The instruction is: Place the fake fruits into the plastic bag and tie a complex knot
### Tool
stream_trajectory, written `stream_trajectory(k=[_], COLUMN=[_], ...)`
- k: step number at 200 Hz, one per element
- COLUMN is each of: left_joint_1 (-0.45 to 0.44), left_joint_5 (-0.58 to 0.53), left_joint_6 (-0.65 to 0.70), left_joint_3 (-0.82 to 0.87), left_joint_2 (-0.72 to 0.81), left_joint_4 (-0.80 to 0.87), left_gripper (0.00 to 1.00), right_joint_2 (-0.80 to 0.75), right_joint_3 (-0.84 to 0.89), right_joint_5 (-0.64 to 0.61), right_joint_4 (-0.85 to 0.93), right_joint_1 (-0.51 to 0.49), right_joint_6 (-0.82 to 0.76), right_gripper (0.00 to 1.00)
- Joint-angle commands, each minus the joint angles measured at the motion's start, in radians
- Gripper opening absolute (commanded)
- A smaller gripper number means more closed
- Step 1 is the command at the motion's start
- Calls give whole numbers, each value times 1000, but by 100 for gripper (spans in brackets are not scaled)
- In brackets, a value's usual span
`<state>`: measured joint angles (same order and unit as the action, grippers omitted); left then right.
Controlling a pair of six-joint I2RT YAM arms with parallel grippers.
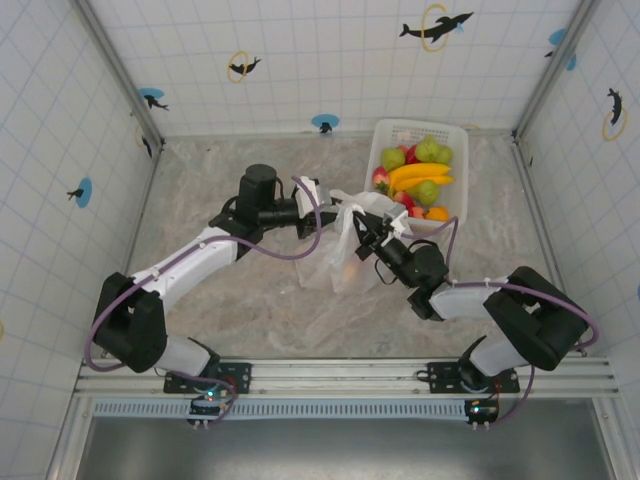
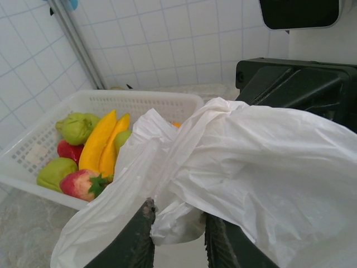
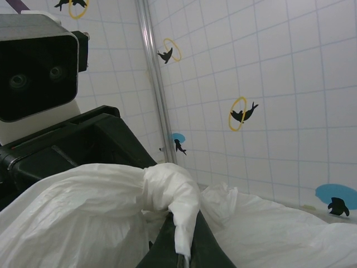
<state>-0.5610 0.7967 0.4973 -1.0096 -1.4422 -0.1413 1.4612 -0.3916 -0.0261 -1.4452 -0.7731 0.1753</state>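
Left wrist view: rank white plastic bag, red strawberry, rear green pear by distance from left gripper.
1. The crinkly white plastic bag, between the fingers of the left gripper.
2. The red plastic strawberry, by the near wall of the white lattice basket.
3. The green plastic pear, farther back inside.

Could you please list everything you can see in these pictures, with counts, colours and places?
basket: 1, white, back right of the table
pears: about 4, green, in the basket
bananas: 2, yellow, in the basket
strawberry: 1 clear, red, in the basket among other red fruit
orange: 1, orange, near corner of the basket
bag: 1, translucent white, mid-table between the grippers
bagged fruit: 1 visible, orange, seen through the bag
table: 1, marbled beige
dolphin stickers: several, black on blue or yellow, on the tiled walls
left gripper: 1, black, closing on a bag fold
right gripper: 1, black, shut on a twisted bag handle
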Motion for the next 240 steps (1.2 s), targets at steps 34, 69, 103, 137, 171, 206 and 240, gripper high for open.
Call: stream_trajectory(k=[34, 69, 103, 137, 171, 206, 240], left_joint_1=[2, 2, 2, 1, 1, 1, 1], left_joint_5=[30, 20, 37, 49, 48, 52, 48], left_joint_6=[12, 8, -7, -39, -49, -50, -42], left_joint_3=[-44, -42, -38, -39, -39, -38, -47], left_joint_2=[-4, 4, 5, -9, -9, -3, -1], left_joint_4=[15, 20, 21, 20, 21, 29, 45], left_gripper=[7, 0, 0, 0, 0, 0, 0], right_joint_2=[-13, -58, -160, -337, -609, -783, -766], right_joint_3=[-39, -34, -23, -4, -36, -221, -280], right_joint_5=[-3, -3, -14, -19, -43, 31, 371], right_joint_4=[26, 80, 204, 430, 852, 1390, 1532], right_joint_1=[-6, 4, 9, 20, 40, 107, 227], right_joint_6=[-7, -13, -43, -68, -52, 106, 412], right_gripper=[0, 15, 32, 53, 73, 76, 73])
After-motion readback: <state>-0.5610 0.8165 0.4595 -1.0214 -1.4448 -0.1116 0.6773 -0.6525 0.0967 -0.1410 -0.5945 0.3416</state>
